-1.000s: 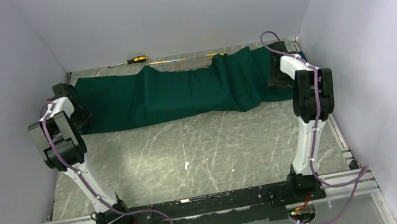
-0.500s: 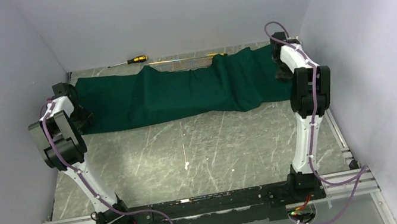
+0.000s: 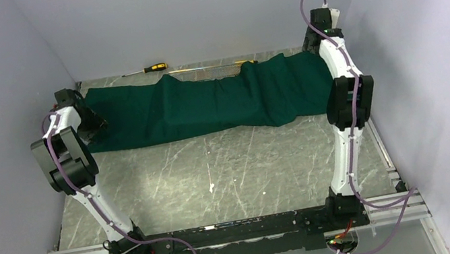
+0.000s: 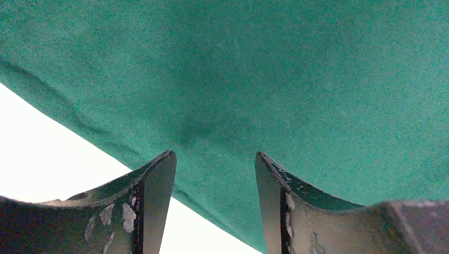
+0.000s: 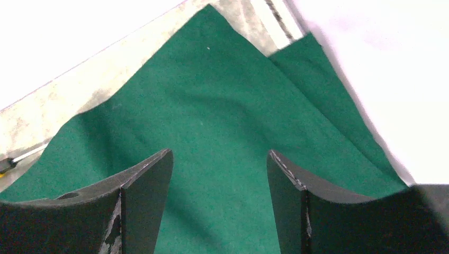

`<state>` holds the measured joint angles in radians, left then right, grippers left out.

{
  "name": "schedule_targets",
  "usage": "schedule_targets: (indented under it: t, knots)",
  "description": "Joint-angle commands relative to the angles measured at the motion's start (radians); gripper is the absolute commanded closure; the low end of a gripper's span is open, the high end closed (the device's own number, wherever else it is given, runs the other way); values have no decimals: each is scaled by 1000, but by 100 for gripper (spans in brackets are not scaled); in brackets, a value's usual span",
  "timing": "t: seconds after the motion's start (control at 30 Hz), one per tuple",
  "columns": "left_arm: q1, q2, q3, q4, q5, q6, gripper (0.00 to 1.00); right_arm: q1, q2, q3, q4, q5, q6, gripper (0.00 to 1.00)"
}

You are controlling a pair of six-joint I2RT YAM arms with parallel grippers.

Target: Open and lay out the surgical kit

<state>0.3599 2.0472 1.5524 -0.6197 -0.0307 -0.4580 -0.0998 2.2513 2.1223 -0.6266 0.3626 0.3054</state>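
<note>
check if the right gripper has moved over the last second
Yes. Seen from above, the right gripper has lifted off the right end of the green cloth, toward the back wall; the cloth stayed put.

Left gripper (image 4: 214, 159) is stretched out far-left and low, jaws apart, nothing between them. Right gripper (image 5: 219, 156) sits higher, far-right, also gaping.

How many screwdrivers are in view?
2. One screwdriver lies by the far wall, left of centre; the second screwdriver lies right of it, partly behind the green cloth. Others may be hidden.
</note>
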Motion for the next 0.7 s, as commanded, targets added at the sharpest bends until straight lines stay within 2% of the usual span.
schedule_targets:
  t: [0.0,0.13,0.27,0.43,0.5,0.67]
  knots:
    - [-1,-70,-16,61,33,-16,37,-22,117,51,175,-98,-56,28]
    - [0,-61,-30,102,61,1,36,-30,166,53,319,-219,-128,24]
    - [0,-41,-14,81,123,20,37,-41,266,163,309,-290,-131,24]
    - [0,-58,-23,93,116,7,36,-43,310,144,356,-382,-125,22]
    - [0,-46,-9,84,115,9,36,-43,340,179,339,-402,-125,20]
    - [-1,-9,32,51,134,6,36,-54,475,407,175,-404,-146,19]
